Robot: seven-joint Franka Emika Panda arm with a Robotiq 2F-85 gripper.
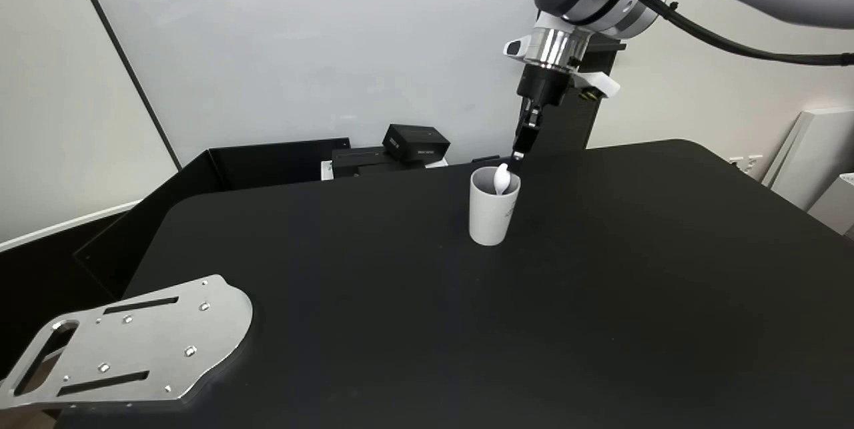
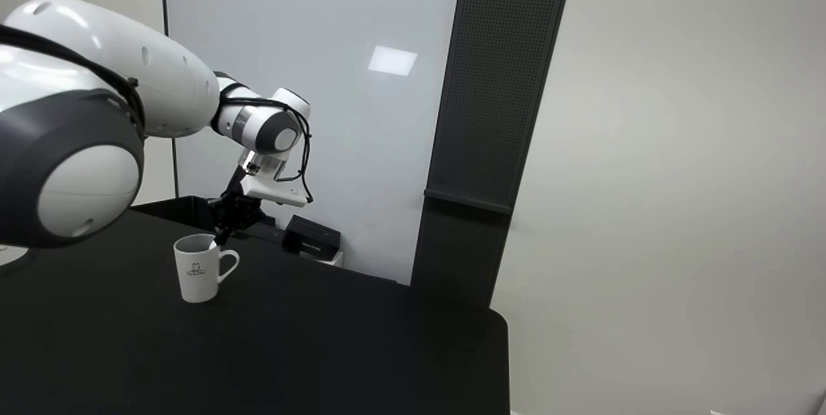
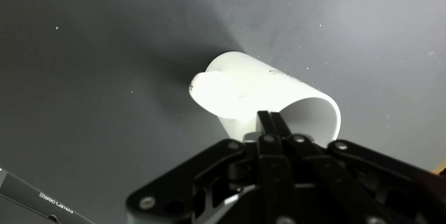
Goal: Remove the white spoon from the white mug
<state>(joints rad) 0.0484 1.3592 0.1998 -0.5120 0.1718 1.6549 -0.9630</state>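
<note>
The grasping step seems in hand: the gripper (image 3: 269,114), set narrow, appears to pinch the spoon (image 1: 502,179) at the mouth of the mug (image 1: 488,221), so next a slow upward lift is needed.

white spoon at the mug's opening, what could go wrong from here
The white spoon might slip: the gripper seems to pinch only its upper end. The white mug could tip if nudged, as the gripper is close to it in both exterior views. In the wrist view, white areas are washed out, so judging clearance could be hard.
</note>
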